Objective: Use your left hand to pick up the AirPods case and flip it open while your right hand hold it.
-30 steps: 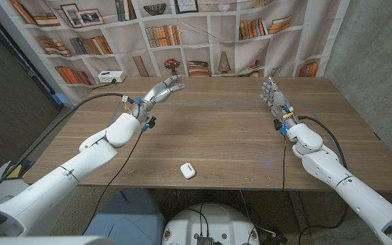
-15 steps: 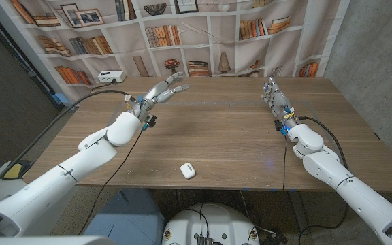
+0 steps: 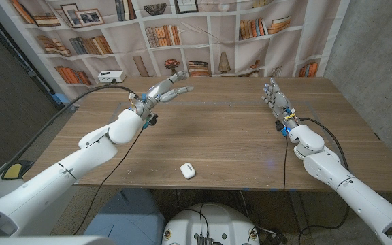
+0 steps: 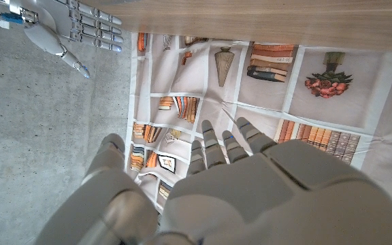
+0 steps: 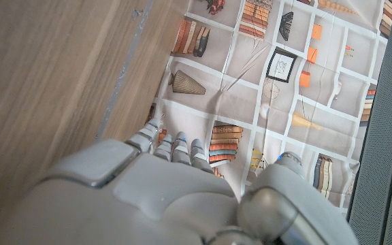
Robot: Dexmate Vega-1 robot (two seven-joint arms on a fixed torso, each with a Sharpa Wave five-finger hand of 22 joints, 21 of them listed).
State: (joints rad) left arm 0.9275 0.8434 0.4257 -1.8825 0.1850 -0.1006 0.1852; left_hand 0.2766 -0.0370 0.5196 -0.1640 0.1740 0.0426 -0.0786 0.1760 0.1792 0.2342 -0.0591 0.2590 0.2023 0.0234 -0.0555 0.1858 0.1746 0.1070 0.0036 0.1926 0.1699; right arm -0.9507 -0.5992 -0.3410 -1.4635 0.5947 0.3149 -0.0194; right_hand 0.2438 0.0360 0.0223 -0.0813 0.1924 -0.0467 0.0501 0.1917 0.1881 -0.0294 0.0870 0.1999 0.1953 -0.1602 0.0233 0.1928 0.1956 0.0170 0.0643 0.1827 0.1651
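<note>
The white AirPods case (image 3: 187, 170) lies alone near the table's front edge, a little left of centre. My left hand (image 3: 162, 92) hovers far beyond it over the back left of the table, fingers spread and holding nothing; its back also fills the left wrist view (image 4: 250, 197). My right hand (image 3: 275, 97) stands open at the back right, fingers pointing toward the far edge. The same right hand (image 4: 70, 24) appears small in the left wrist view, and its back is close in the right wrist view (image 5: 155, 197). Both hands are well apart from the case.
A wooden table (image 3: 223, 133) spans the scene. A bookshelf-print curtain (image 3: 203, 34) hangs behind its far edge. A white power strip (image 3: 110, 77) sits at the back left. Black cables run along both arms.
My left hand has drifted slightly up and to the right, farther toward the table's back. The right hand and the case have stayed put.
</note>
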